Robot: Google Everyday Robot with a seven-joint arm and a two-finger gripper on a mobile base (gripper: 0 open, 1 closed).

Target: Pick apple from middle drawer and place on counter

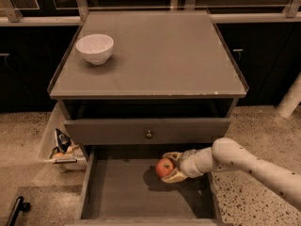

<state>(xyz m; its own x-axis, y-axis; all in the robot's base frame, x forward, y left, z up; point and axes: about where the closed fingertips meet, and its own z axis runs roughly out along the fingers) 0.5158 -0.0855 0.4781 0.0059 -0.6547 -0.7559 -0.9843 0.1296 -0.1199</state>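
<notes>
The apple (162, 167), red with a yellowish patch, is held between my gripper's (167, 167) two pale fingers, one above it and one below. My white arm reaches in from the right. The gripper is shut on the apple and holds it just above the bare floor of the open middle drawer (122, 192), right of centre, casting a shadow below. The counter (155, 55) is the flat grey cabinet top above.
A white bowl (94, 48) stands on the counter's back left. A closed drawer front with a small knob (149, 134) sits just above the apple. A side bin with packets (61, 147) hangs at the left. A white post (289, 100) stands at the right.
</notes>
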